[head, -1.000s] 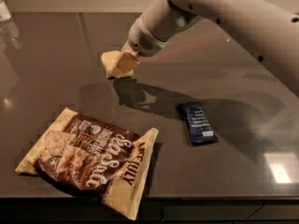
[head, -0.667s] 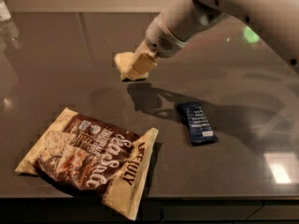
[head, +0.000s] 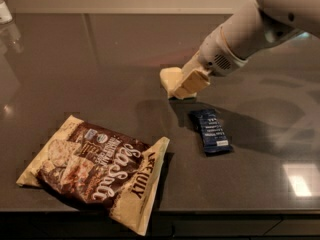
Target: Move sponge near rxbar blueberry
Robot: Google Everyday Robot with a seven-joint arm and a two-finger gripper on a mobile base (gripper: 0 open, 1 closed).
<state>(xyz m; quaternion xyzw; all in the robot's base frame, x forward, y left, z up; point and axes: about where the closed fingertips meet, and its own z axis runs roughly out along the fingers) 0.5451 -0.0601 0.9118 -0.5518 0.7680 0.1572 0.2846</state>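
On the dark grey glossy desk [head: 100, 64], the big brown-and-cream crinkled chip bag [head: 95, 171] lies well apart near the front edge, out of harm's way. So the risk, to my eye, sits with the robot's cream blocky pincer [head: 185, 88], which pinches the small pale yellow foam sponge [head: 169, 77] low over the desk, near the flat navy-blue rxbar blueberry wrapper [head: 211, 130]. If it lets go with the sponge tilted, the springy foam could tumble onto the bar or roll away; if the arm [head: 250, 29] dips toward the wrapper, the pincer could shove that light bar across the slick surface.
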